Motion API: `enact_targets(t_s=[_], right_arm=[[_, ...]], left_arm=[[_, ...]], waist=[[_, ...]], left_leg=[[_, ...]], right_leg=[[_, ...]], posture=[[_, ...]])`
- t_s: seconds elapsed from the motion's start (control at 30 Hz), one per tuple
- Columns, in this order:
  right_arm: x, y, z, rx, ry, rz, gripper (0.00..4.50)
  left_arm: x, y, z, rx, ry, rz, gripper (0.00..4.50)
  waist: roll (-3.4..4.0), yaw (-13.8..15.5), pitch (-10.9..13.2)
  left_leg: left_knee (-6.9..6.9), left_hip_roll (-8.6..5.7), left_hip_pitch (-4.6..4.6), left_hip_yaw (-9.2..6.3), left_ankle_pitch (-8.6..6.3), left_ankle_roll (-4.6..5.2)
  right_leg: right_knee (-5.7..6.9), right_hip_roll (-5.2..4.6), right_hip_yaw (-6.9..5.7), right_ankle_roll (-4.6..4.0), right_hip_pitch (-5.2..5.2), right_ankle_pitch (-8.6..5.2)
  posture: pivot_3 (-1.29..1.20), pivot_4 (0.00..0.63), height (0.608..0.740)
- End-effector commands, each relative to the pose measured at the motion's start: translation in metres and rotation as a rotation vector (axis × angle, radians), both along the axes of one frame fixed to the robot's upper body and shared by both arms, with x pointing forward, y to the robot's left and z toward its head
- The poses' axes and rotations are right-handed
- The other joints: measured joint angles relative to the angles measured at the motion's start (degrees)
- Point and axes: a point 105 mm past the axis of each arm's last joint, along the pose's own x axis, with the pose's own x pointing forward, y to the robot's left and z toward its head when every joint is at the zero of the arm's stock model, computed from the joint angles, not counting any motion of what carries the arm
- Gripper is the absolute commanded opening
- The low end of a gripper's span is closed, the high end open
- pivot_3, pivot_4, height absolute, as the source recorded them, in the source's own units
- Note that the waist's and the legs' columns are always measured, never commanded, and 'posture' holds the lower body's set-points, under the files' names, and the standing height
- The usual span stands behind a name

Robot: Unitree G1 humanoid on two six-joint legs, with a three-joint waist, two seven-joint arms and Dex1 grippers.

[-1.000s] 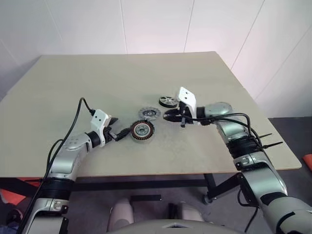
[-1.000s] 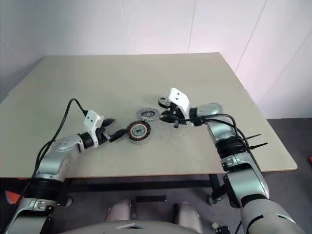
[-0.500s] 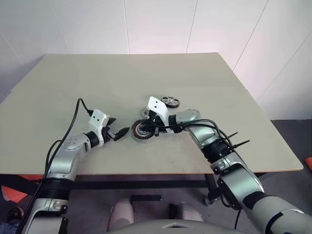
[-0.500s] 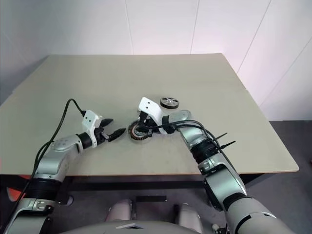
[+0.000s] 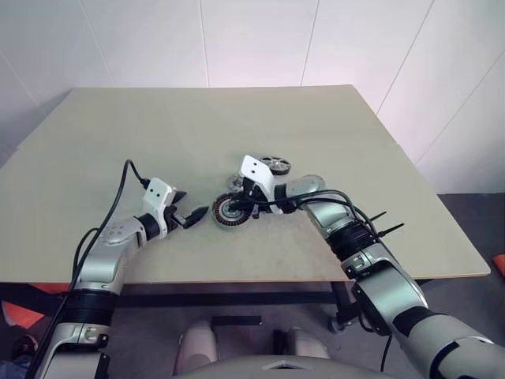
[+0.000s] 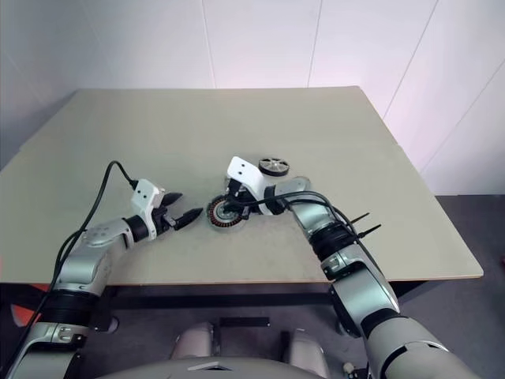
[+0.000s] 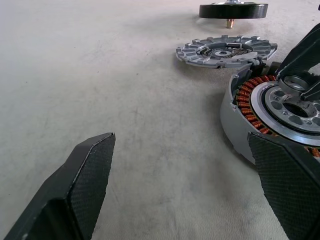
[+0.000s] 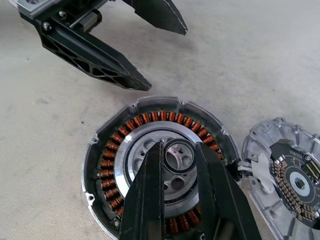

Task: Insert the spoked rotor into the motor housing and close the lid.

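While the right gripper hangs over the motor housing, its jaws stand narrow, pinched on a small metal ring held just above the housing's silver hub.

Count on the surface: one housing, one lid, one spoked rotor. Three round parts on the surface, plus the ring in the jaws.

Housing: sits open side up near the middle of the surface, copper-orange striped windings visible in a ring around the hub. One only.

Lid: flat grey notched disc, lying just beside the housing on its far side, face with the dark centre up. In the right wrist view it looks to touch the housing's rim or nearly so; can't tell which.

Rotor: further back, beyond the lid and apart from it, dark rim with silver spoked top. In the left wrist view it sits raised on a small brass-coloured stub. Not in the housing.

Left gripper: jaws wide, nothing between them. It sits low over the surface just beside the housing on the robot's left, tips aimed at it. One finger's pad is close by the housing wall; contact can't be told.

Two grippers in view, one loaded, one empty.
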Motion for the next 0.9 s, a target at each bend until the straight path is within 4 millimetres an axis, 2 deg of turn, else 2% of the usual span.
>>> enact_targets(t_s=[0.03, 0.47, 0.57, 0.83, 0.9], right_arm=[[-0.004, 0.008, 0.014, 0.032, -0.038, 0.029, 0.59], [-0.005, 0.002, -0.011, -0.026, -0.001, 0.016, 0.59], [-0.007, 0.002, -0.008, -0.022, -0.032, 0.036, 1.62], [-0.007, 0.006, 0.019, 0.043, -0.098, 0.062, 4.37], [-0.006, 0.007, 0.023, 0.052, -0.1, 0.059, 4.44]], left_arm=[[0.003, 0.0, 0.016, 0.012, -0.066, -0.004, 4.5], [0.005, 0.001, 0.015, 0.016, -0.064, 0.003, 4.5], [0.005, 0.002, 0.015, 0.018, -0.066, 0.007, 4.5], [0.004, 0.002, 0.014, 0.021, -0.065, 0.01, 4.5], [0.004, 0.002, 0.014, 0.02, -0.064, 0.009, 4.5]], waist=[[0.0, 0.0, 0.0], [0.0, 0.0, 0.0], [0.0, 0.0, 0.0], [0.0, 0.0, 0.0], [0.0, 0.0, 0.0]], left_leg=[[0.0, 0.0, 0.0, 0.0, 0.0, 0.0], [0.0, 0.0, 0.03, 0.0, 0.01, -0.01], [0.0, 0.0, 0.05, 0.0, 0.01, -0.01], [-0.03, 0.01, 0.08, 0.0, 0.01, -0.02], [-0.02, 0.01, 0.08, 0.0, 0.01, -0.02]], right_leg=[[0.0, 0.0, 0.0, 0.0, 0.0, 0.0], [0.0, 0.0, 0.0, 0.0, 0.02, 0.0], [0.01, 0.0, 0.0, 0.0, 0.05, 0.0], [0.0, 0.02, 0.01, 0.0, 0.06, 0.0], [0.0, 0.02, 0.01, 0.0, 0.07, 0.0]], posture=[[0.0, 0.0, 0.74], [0.0, 0.0, 0.74], [0.0, 0.0, 0.74], [0.0, 0.0, 0.74], [0.0, 0.0, 0.74]])
